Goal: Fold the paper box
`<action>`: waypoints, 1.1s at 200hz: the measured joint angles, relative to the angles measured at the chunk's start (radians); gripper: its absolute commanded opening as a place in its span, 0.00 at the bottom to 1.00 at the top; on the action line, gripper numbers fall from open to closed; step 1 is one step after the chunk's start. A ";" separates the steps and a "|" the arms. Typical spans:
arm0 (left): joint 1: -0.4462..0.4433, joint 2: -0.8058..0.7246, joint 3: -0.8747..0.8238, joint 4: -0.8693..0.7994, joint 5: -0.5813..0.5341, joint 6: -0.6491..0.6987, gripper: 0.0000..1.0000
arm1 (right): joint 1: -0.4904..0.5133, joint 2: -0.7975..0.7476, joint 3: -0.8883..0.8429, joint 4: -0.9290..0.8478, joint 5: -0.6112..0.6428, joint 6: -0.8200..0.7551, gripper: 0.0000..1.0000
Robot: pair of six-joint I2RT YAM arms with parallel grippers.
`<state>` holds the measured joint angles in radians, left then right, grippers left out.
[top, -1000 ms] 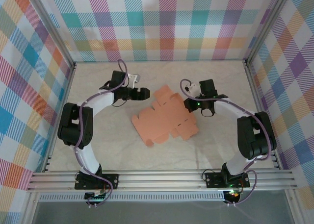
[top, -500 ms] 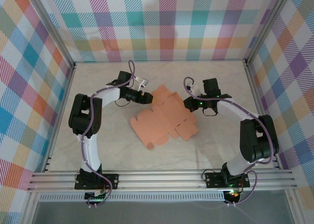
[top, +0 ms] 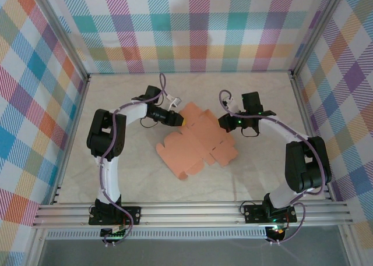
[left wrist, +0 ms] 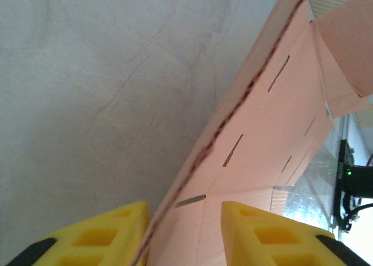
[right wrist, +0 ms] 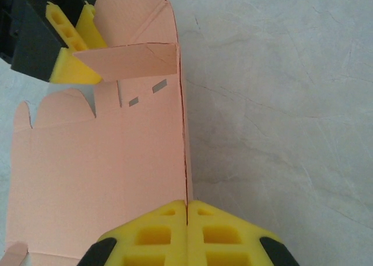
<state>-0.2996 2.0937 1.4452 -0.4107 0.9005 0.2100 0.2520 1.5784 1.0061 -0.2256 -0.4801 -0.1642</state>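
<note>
top external: inward-reaching right hand [top: 222,124] tight on paper box [top: 198,146], left hand [top: 182,119] half-open astride its edge

Pale table [top: 128,178], paper box [top: 198,146] on it

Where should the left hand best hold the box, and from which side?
The raised flap on the far-left corner of the box, from the left, one finger each side. It stands off the table; the right side is held up too, and the right hand pinches the right edge.
</note>
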 measured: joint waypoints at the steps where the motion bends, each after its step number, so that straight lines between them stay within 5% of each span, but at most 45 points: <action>1: 0.000 0.000 0.000 -0.001 0.000 0.000 0.45 | 0.000 0.000 0.000 0.000 0.000 0.000 0.00; 21: 0.000 0.001 0.000 -0.014 0.000 0.009 0.43 | -0.003 0.000 0.000 0.000 0.000 0.006 0.00; 47: 0.000 0.003 0.000 -0.031 0.000 0.021 0.23 | -0.004 0.000 0.003 0.000 0.000 0.014 0.00; 114: 0.000 0.005 -0.001 -0.026 -0.007 0.013 0.04 | -0.004 0.007 0.011 0.000 0.001 0.018 0.00; 140: -0.014 -0.022 -0.049 0.034 -0.058 0.006 0.04 | -0.003 0.009 0.011 0.000 0.018 0.045 0.00; 175: -0.082 -0.176 -0.243 0.233 -0.247 -0.010 0.05 | 0.009 0.011 0.011 -0.003 0.079 0.116 0.00; 220: -0.230 -0.305 -0.402 0.462 -0.640 0.015 0.06 | 0.011 0.015 0.016 -0.003 0.149 0.195 0.00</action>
<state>-0.5301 1.7885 1.0428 0.0509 0.2600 0.2253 0.2634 1.5936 1.0225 -0.2291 -0.3313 0.0307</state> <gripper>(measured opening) 0.059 0.054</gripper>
